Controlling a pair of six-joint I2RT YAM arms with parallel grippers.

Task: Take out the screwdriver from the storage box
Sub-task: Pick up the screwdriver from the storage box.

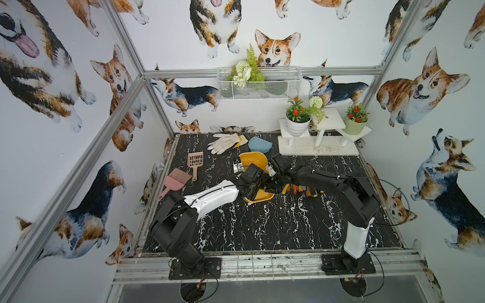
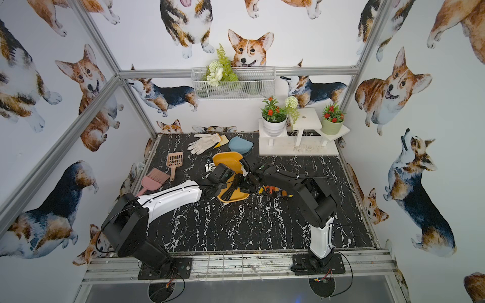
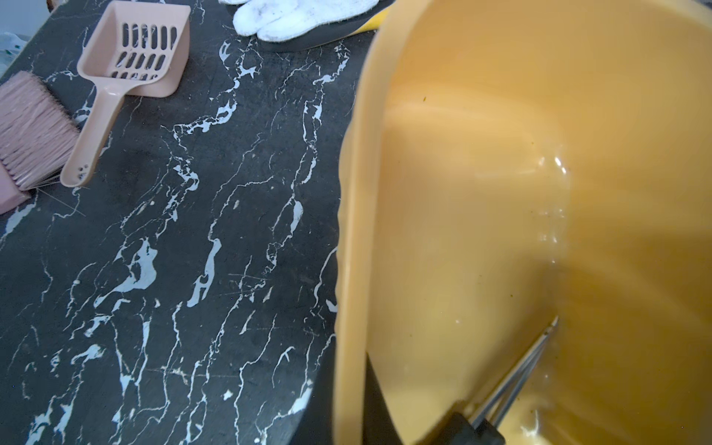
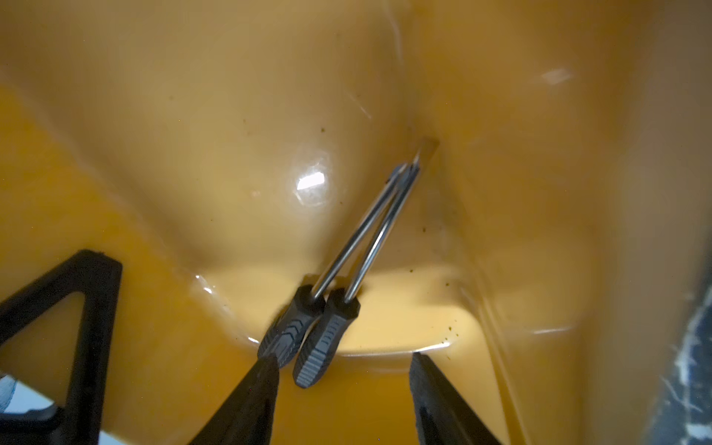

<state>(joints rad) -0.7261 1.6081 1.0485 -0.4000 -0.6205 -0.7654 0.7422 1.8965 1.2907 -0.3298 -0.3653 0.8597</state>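
The mustard-yellow storage box (image 1: 253,158) (image 2: 227,160) sits mid-table, its middle hidden under both arms. My left gripper (image 3: 350,416) is shut on the box's side rim (image 3: 356,231), one finger inside the wall and one outside. Two screwdrivers lie side by side in the box, with dark grey handles (image 4: 308,339) and steel shafts (image 4: 366,231) whose tips reach a corner. The same shafts (image 3: 516,370) appear in the left wrist view. My right gripper (image 4: 343,360) is open inside the box. One fingertip (image 4: 269,362) is right at the end of a handle, and nothing is held.
Several orange and yellow handled tools (image 1: 301,190) lie on the table right of the box, partly under the right arm. A pink scoop (image 1: 195,160), a pink brush (image 1: 174,182), a white glove (image 1: 223,143), a blue bowl (image 1: 259,144) and a white plant stand (image 1: 317,149) stand farther off.
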